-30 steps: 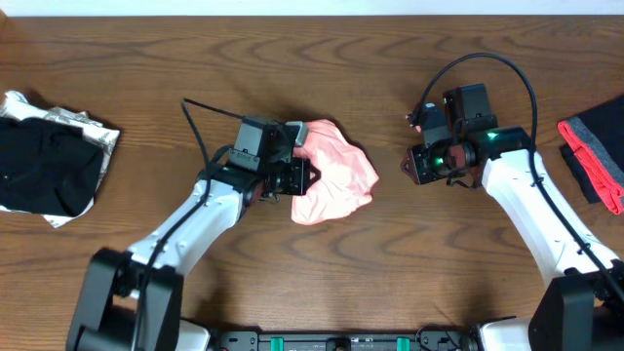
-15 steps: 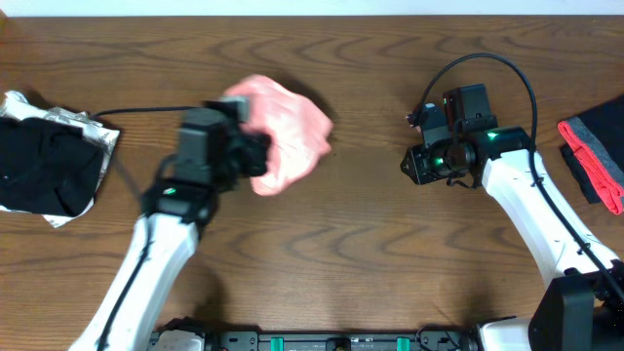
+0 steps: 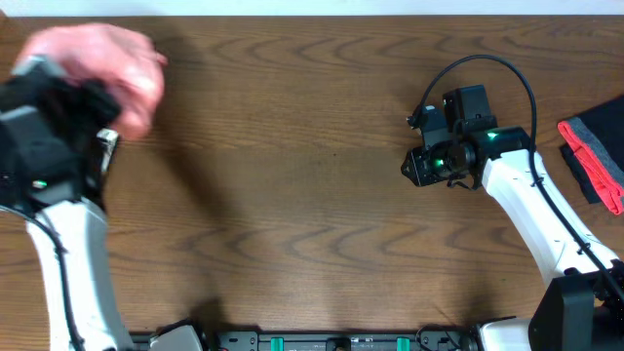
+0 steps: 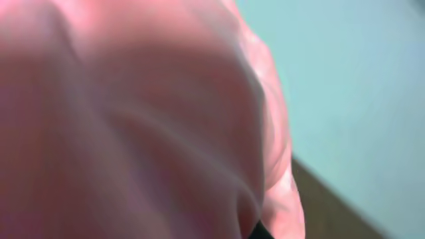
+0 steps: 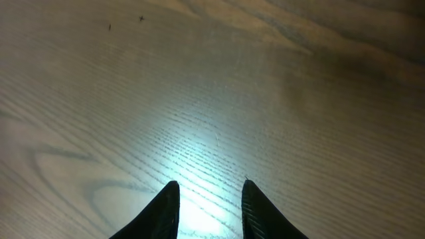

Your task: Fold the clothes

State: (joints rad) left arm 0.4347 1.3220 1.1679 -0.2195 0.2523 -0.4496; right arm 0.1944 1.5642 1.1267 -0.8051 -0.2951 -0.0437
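The clothes [image 3: 122,63], a bunched salmon-pink shirt, hang blurred at the table's far left back corner. My left gripper [image 3: 96,96] is shut on the bundle and holds it off the wood. Pink fabric [image 4: 133,119] fills the left wrist view and hides the fingers; no lettering shows. My right gripper [image 3: 409,166] hovers right of centre, far from the shirt. Its two dark fingertips [image 5: 169,199] stand a little apart over lit bare wood, and the right gripper [image 5: 210,189] holds nothing.
A crinkled silver-white sheet [image 3: 109,142] peeks out beside the left arm at the left edge. Red and dark grey garments [image 3: 590,161] lie at the right edge. Wooden table [image 3: 292,195] stretches between the two arms.
The left arm has swung fast from the table's centre to the far left back, carrying the pink bundle with it. The right arm has not moved.
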